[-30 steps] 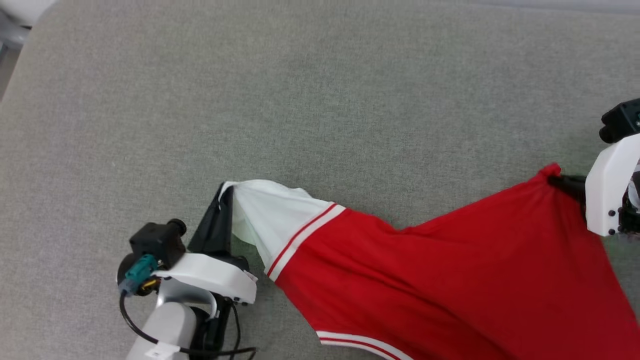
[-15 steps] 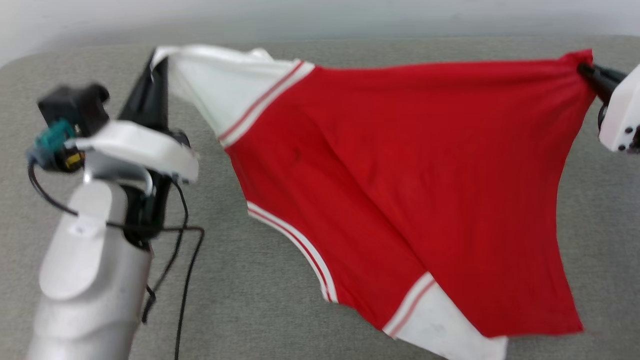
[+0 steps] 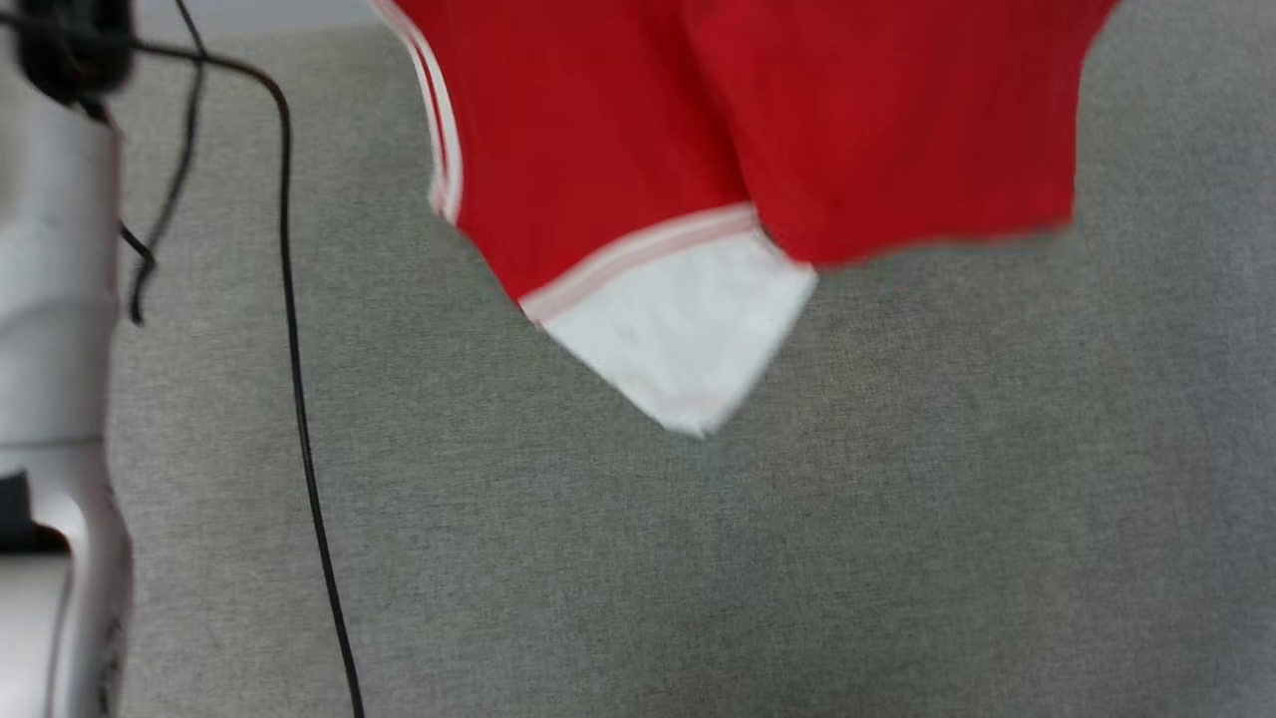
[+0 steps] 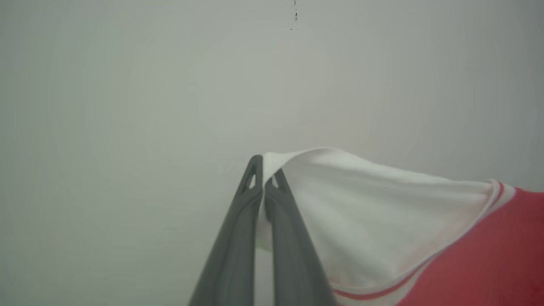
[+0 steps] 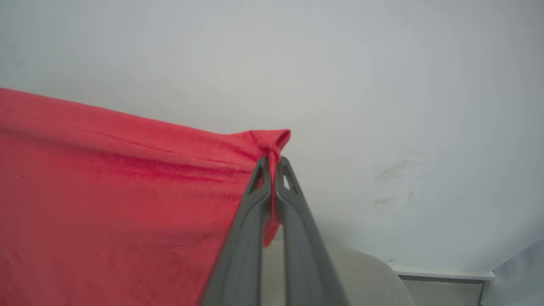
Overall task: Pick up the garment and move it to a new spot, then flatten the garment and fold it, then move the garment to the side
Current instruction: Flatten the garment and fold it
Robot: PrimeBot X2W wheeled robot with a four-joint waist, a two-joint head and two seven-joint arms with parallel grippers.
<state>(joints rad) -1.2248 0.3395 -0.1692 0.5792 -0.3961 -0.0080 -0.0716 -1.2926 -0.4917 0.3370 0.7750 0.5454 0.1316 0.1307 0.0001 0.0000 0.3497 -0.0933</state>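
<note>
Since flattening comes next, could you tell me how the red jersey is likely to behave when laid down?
Probably floppy: the garment sags between its pinched corners, a white sleeve dangling. Likely light, since the left gripper and right gripper each carry it by a small pinch. It may wrinkle on landing.

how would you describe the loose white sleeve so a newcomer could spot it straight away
Start from the wide grey fabric surface; the red garment hangs above it. At the garment's lowest point dangles a pointed white sleeve edged with striped trim. Unlike the other white sleeve, which is pinched in the left gripper, this one hangs free.
</note>
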